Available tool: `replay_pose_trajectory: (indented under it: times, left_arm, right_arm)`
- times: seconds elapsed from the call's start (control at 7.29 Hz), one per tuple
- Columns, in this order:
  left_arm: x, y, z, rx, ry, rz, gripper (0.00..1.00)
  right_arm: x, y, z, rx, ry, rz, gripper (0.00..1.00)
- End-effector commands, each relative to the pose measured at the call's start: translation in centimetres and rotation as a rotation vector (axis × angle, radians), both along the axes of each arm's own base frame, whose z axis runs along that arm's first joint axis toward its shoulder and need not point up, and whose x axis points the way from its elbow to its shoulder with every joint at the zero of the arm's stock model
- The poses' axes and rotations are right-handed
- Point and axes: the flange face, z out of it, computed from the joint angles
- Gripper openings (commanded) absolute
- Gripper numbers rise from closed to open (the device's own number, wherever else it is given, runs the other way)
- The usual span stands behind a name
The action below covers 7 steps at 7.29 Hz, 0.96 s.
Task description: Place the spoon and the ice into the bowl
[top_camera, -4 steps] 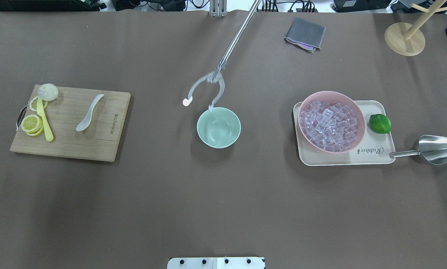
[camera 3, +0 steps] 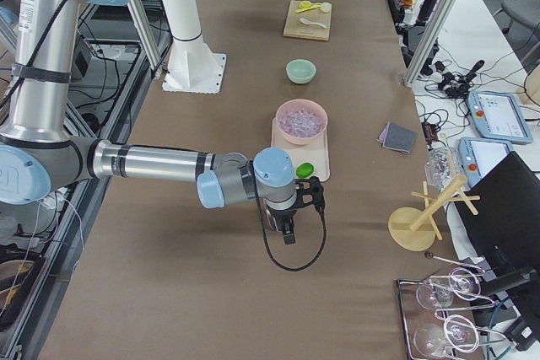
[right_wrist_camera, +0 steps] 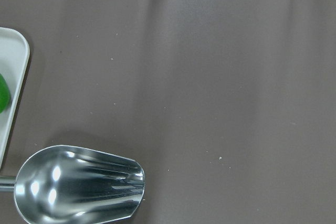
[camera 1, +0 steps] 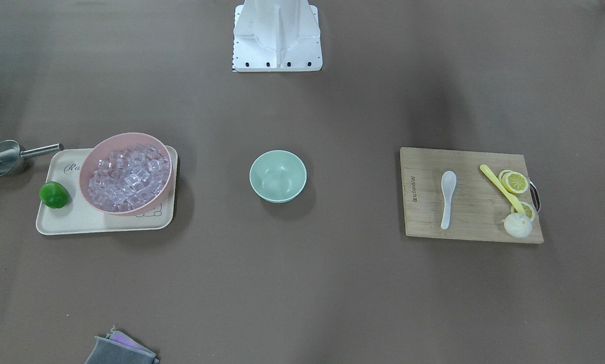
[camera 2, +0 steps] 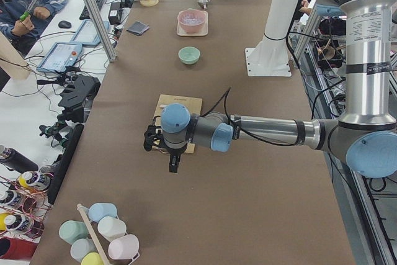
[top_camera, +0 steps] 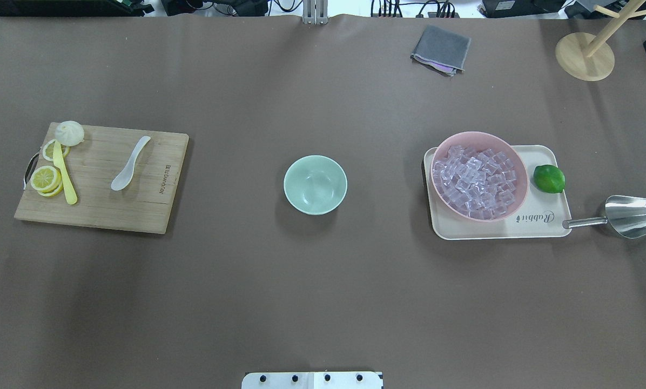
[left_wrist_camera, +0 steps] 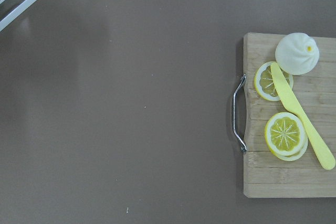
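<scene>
The white spoon point(top_camera: 130, 163) lies on the wooden cutting board point(top_camera: 139, 210) at the left; it also shows in the front view point(camera 1: 448, 198). The mint-green bowl point(top_camera: 315, 184) stands empty mid-table. The ice is among many clear cubes point(top_camera: 477, 176) in the pink bowl point(top_camera: 520, 178); I cannot single one out. My left gripper point(camera 2: 173, 164) hangs over the table's left end, beside the board. My right gripper point(camera 3: 287, 232) hangs over the table's right end, near the lime. I cannot tell whether either is open or shut.
A long yellow knife point(top_camera: 65, 175), lemon slices point(top_camera: 45, 178) and a white bun point(top_camera: 69, 132) share the board. The pink bowl and a lime point(top_camera: 549, 179) sit on a cream tray point(top_camera: 496, 229). A steel scoop point(top_camera: 628, 217) lies to its right. A grey cloth point(top_camera: 441, 49) lies at the back.
The long metal grabber tool that reached over the mint-green bowl's far rim has gone from the overhead view. Nothing else has moved.
</scene>
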Motion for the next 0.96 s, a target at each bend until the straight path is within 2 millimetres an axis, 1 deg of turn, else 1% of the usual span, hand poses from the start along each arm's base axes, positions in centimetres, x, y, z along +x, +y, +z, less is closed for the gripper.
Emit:
replay_pose_trajectory:
  times: [0.0,0.14,0.41,0.69,0.82]
  left_arm:
    - [0.1,0.0,0.4,-0.015,0.01,-0.004,0.98]
    - [0.1,-0.2,1.1,-0.022,0.01,-0.002,0.98]
    - [0.1,-0.3,0.5,0.022,0.005,0.002,0.98]
    - [0.2,-0.3,1.0,0.038,0.014,0.004,0.98]
    - [0.3,-0.5,0.5,0.049,0.015,0.004,0.98]
  right_arm:
    - [0.0,0.0,-0.2,0.002,-0.005,0.0,1.0]
    - [-0.1,0.0,-0.3,0.001,-0.011,0.0,1.0]
    - [-0.3,0.1,-0.2,-0.007,-0.044,-0.009,1.0]
    - [-0.6,0.2,-0.9,-0.002,-0.092,-0.023,1.0]
    - [-0.8,0.0,-1.3,0.003,-0.114,-0.029,1.0]
